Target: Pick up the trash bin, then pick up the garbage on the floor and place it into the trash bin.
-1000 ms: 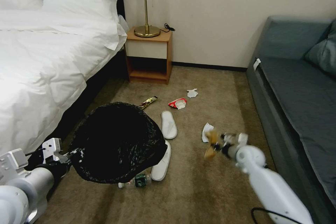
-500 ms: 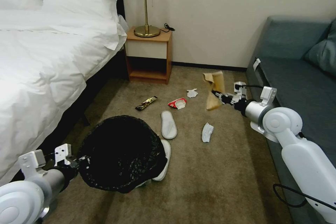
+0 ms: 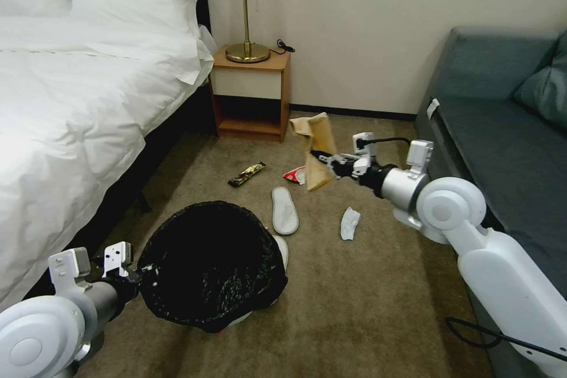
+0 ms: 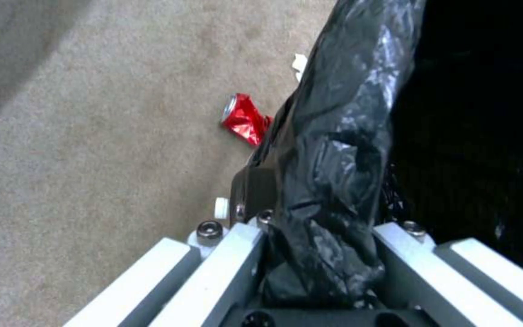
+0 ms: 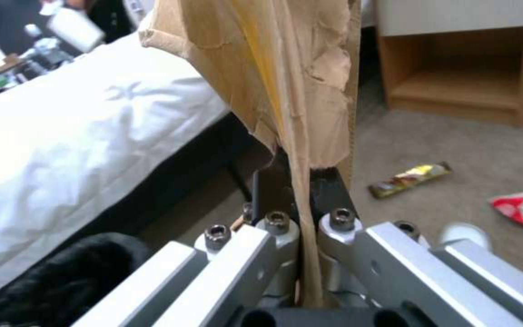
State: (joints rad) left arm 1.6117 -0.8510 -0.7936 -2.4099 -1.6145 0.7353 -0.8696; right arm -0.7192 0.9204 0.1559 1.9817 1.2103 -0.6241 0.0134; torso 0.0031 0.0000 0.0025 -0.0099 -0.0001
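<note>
The left gripper (image 3: 142,271) clamps the rim of the black-bagged round trash bin (image 3: 212,263), hiding a white slipper (image 3: 282,248); the right gripper (image 3: 322,160) pinches a tan paper bag (image 3: 314,147) aloft.

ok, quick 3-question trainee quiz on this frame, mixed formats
1. True or false: the right gripper is shut on the crumpled tan paper bag.
2. What does the left gripper hold? A) a white slipper B) the rim of the round black-bagged trash bin C) nothing
3. Fill in: the gold-brown snack packet lies on the ____.

Key: 1 true; 2 B; 3 carpet.
</note>
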